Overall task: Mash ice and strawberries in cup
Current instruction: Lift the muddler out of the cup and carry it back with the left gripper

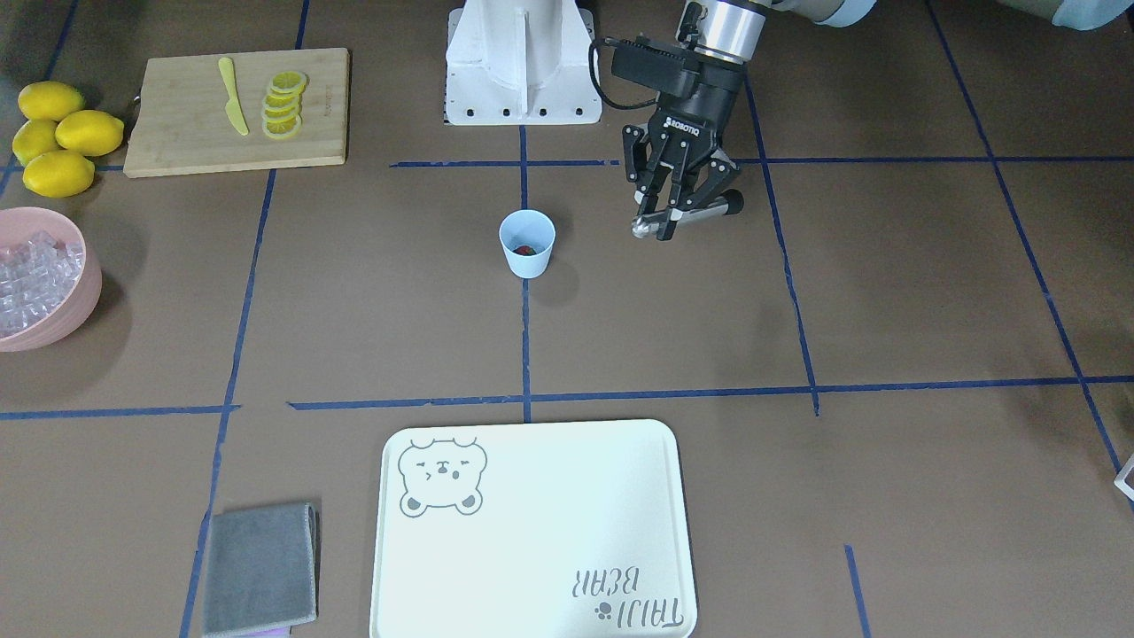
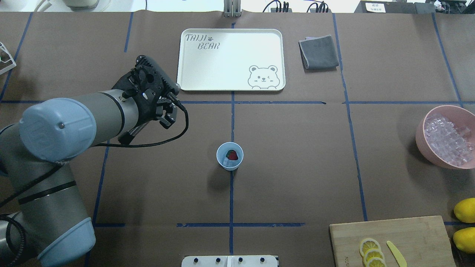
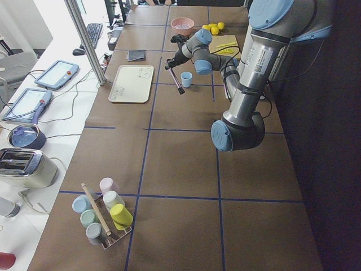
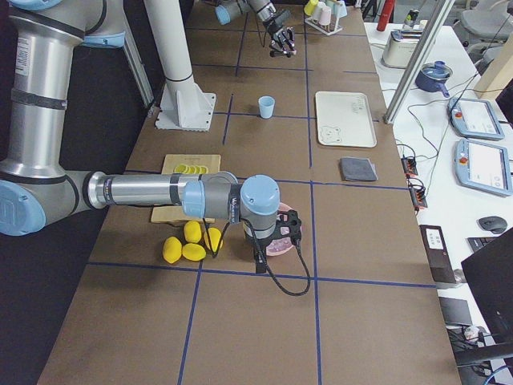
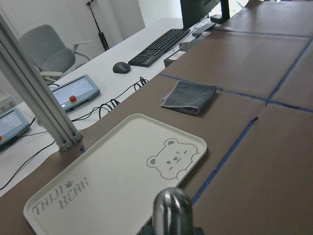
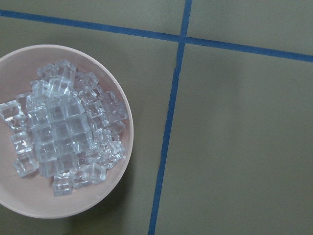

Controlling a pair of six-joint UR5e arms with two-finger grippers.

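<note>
We look over the brown paper-covered table, crossed by blue tape lines. The grey left arm reaches across its left half. The left gripper hangs above the surface, clenched on a slim rod with a rounded metal end. At the right edge sits the large round pink bowl, heaped with clear ice cubes. The right gripper hovers over it, and its jaws are wide apart. The small light blue plastic cup stands upright at the table's middle on a tape line. It is to the right of the left gripper, nearer the robot's base and clearly apart from it. Inside the cup lie a tiny red strawberry and a single clear ice cube beside it.
</note>
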